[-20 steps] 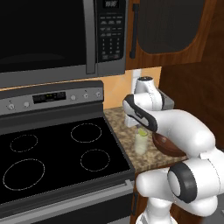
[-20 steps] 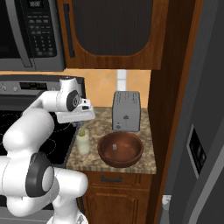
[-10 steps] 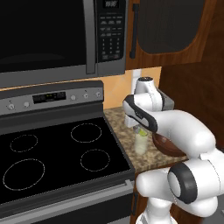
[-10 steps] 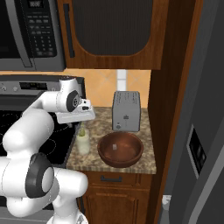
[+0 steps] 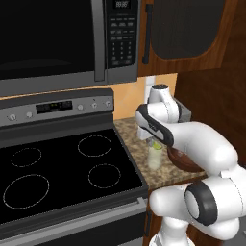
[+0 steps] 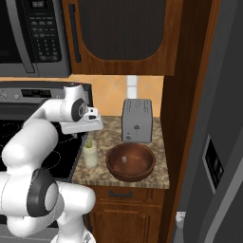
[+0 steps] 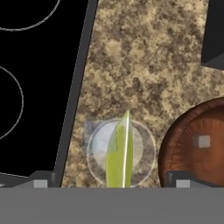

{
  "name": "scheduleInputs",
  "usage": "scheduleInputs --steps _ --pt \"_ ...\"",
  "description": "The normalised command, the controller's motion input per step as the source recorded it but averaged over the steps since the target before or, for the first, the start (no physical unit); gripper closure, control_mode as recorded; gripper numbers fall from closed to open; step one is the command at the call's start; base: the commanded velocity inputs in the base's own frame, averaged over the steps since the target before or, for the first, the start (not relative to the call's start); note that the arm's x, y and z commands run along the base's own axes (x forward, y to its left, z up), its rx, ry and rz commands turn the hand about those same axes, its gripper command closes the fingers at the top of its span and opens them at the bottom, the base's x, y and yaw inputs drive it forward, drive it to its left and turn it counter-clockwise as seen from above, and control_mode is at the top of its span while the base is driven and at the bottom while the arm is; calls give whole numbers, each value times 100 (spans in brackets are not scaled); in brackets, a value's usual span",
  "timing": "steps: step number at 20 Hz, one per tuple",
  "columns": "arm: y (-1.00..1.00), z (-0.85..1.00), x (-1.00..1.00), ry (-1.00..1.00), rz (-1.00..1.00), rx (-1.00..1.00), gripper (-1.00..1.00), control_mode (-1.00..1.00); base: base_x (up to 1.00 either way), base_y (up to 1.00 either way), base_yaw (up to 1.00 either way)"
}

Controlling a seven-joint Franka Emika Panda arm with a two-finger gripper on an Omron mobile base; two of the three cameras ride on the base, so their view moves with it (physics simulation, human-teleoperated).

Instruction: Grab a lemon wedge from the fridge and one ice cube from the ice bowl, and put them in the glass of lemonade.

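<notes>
From the left, the stove point(image 5: 72, 168) gives way to the speckled worktop point(image 7: 144, 65), where the glass of lemonade point(image 6: 90, 154) stands with the lemon wedge point(image 7: 120, 153) upright inside. The gripper point(image 7: 109, 183) hovers directly above, jaws wide and empty. Right of the glass, nearly touching, the ice bowl point(image 6: 130, 162) holds an ice cube point(image 7: 203, 141): small, hard, probably slippery, best pinched across flat opposite faces.

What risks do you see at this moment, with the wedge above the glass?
1. The lemon wedge stands on edge at the glass of lemonade; it may perch on the rim instead of sinking.
2. The open gripper hangs close over the glass and might tip it.
3. The ice cube is small, so it might slip.
</notes>
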Motion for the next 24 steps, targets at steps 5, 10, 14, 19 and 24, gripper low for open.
scheduleInputs --steps 5,10,14,19,24 --pt "0 1 -19 -10 0 4 -100 -100 0 0 0" --pt "0 0 -17 -8 0 2 -100 -100 0 0 0" --pt "0 1 -23 -10 0 3 -100 -100 0 0 0" --pt "-14 3 -68 -13 0 10 -100 -100 0 0 0" --pt "-18 27 -87 -9 -1 3 -100 -100 0 0 0"
